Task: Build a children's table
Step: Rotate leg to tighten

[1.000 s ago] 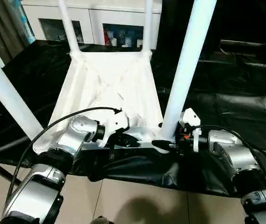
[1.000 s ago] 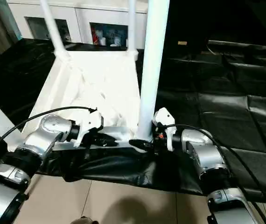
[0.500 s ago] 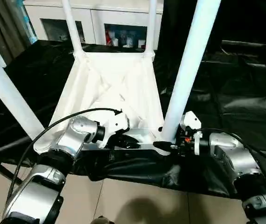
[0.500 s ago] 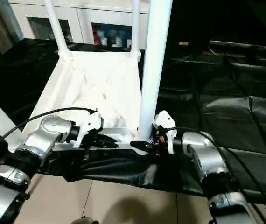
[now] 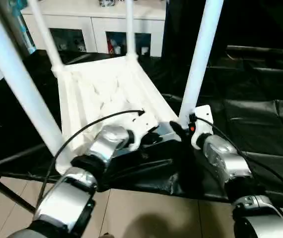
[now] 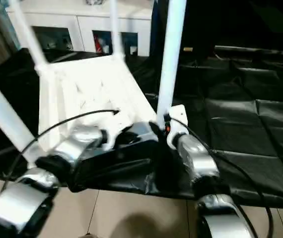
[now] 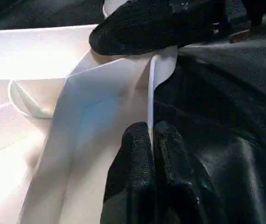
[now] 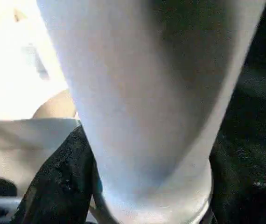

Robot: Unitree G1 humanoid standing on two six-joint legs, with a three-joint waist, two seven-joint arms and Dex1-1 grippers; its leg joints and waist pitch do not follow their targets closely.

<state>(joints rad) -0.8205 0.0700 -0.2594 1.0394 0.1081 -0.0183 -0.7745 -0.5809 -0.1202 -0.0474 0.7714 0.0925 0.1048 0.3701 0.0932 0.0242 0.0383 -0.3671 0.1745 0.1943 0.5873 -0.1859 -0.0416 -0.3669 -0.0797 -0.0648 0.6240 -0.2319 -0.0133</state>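
The children's table [image 5: 102, 94] lies upside down on the black-draped work table [image 5: 250, 99], its four white legs pointing up. My left gripper [image 5: 154, 139] is shut on the thin near rim [image 7: 151, 93] of the tabletop; in the left wrist view that gripper [image 7: 150, 128] pinches the edge between its fingertips. My right gripper [image 5: 181, 130] is closed around the base of the near right leg [image 5: 201, 54]. In the right wrist view the leg [image 8: 142, 93] sits between the fingers [image 8: 60, 186]. The near left leg [image 5: 17, 84] stands free.
A white cabinet [image 5: 82, 29] with glass doors stands behind the work table. The work table's front edge runs just under my forearms, with tiled floor [image 5: 146, 208] below. A dark metal table leg [image 5: 7, 193] slants at the lower left.
The children's table has turned, its far end swinging left, and its near edge has moved with both grippers. My forearms have drawn closer together. The right gripper's jaws have narrowed on the leg.
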